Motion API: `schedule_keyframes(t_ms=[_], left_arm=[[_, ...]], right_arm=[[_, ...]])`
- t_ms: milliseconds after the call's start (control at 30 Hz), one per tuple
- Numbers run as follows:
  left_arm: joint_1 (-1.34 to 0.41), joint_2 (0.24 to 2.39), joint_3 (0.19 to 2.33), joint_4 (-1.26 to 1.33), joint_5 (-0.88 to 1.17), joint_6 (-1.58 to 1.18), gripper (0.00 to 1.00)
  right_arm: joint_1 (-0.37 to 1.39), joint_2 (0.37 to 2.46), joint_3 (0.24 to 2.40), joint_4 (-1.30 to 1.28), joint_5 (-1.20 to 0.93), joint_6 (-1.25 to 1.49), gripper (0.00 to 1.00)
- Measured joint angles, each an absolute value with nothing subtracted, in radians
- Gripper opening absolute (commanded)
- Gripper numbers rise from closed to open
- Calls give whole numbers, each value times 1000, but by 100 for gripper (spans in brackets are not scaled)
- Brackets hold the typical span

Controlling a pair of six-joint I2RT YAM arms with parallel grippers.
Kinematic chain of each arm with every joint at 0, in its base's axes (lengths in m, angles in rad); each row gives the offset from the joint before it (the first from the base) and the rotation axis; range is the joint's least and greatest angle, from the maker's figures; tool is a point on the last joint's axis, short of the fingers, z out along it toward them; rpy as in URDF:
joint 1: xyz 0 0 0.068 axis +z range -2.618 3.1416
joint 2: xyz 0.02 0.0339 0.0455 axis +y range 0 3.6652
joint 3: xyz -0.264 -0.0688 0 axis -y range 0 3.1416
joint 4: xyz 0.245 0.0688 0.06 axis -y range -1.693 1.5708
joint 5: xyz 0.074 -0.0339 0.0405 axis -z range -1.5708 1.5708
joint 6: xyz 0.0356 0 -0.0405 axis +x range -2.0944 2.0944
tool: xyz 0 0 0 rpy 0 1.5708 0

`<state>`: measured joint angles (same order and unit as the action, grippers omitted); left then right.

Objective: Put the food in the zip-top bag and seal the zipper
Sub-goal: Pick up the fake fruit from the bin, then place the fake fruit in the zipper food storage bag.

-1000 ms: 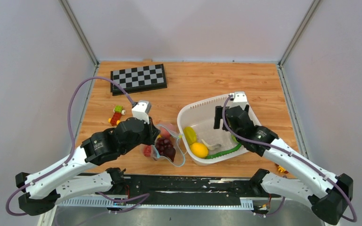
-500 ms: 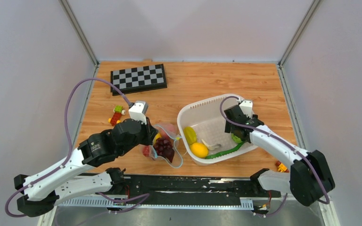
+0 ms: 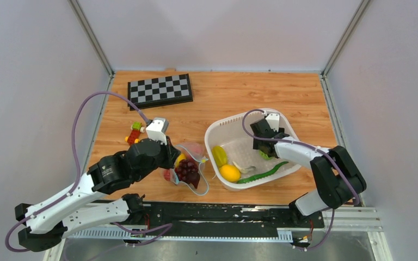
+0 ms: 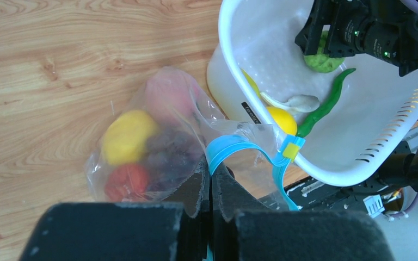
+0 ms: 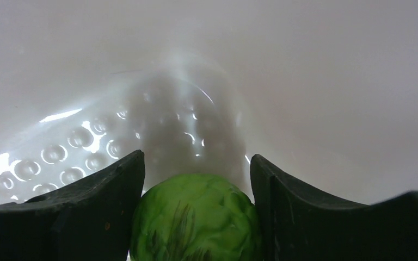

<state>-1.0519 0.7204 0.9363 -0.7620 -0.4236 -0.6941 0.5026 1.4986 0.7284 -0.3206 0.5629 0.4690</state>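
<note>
The clear zip-top bag [image 4: 158,147] lies left of the white basket [image 3: 226,122] and holds a yellow lemon [image 4: 126,136], purple grapes [image 4: 168,155], a red strawberry [image 4: 128,182] and a pink peach [image 4: 166,98]. My left gripper [image 4: 211,179] is shut on the bag's teal zipper [image 4: 239,147] and holds the mouth open. My right gripper [image 5: 196,163] is down in the basket, its fingers touching both sides of a green lime [image 5: 196,217]. A lemon [image 3: 229,173], a yellow-green fruit [image 3: 219,155] and a green chili [image 3: 261,174] lie in the basket.
A folded chessboard [image 3: 160,90] lies at the back left. Red-yellow-green toy blocks [image 3: 134,132] sit left of my left gripper. A small toy [image 3: 325,193] lies near the right arm's base. A pale white piece [image 3: 242,166] lies in the basket.
My right arm folded inward, and its gripper dropped into the basket's right side around the lime. My left gripper shifted slightly left, still holding the bag.
</note>
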Motion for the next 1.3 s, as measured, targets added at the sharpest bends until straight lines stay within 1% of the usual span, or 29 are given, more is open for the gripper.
schedule_keyframes(t_ms=[33, 100, 133, 367, 667, 800, 1000, 1133, 1300], left_arm=[[-1052, 718, 936, -765, -426, -694, 0], [-1052, 715, 936, -768, -430, -694, 0], [-1052, 715, 936, -768, -432, -694, 0], [-1052, 739, 936, -764, -426, -694, 0], [-1052, 748, 934, -756, -420, -694, 0], [-1052, 739, 923, -748, -413, -694, 0], [-1052, 734, 921, -746, -405, -694, 0], [-1052, 735, 921, -741, -400, -694, 0], [-1052, 743, 916, -726, -390, -695, 0]], right_arm=[[502, 1499, 727, -307, 559, 458, 45], [501, 1496, 719, -267, 540, 429, 29], [501, 1489, 711, -253, 532, 412, 26], [501, 1356, 667, -216, 461, 361, 26], [501, 1064, 597, -162, 237, 375, 30], [501, 1007, 573, -159, 123, 391, 30], [501, 976, 579, -159, -66, 398, 31], [502, 932, 604, -159, -219, 403, 32], [540, 844, 653, -152, -340, 402, 33]])
